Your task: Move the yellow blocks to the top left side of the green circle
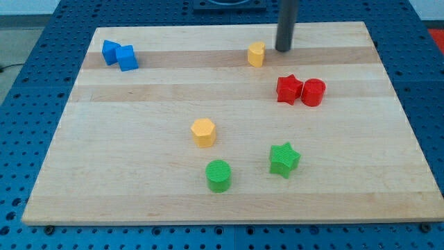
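Wooden board on blue pegboard | my tip, a bare rod gripping nothing, just right of the upper yellow block | yellow hexagon already upper-left of green circle | upper one still far off.

Pale wooden board, smooth and matt, long grain bands running from left edge to right edge, laid over a blue perforated metal-looking surface. Matt plastic-looking blocks with fine ribbed layering, clearest on the green cylinder and green star toward the bottom edge (the yellow hexagonal block looks smoother). Near the top edge, a dark rod with a dull satin sheen, down to my tip.
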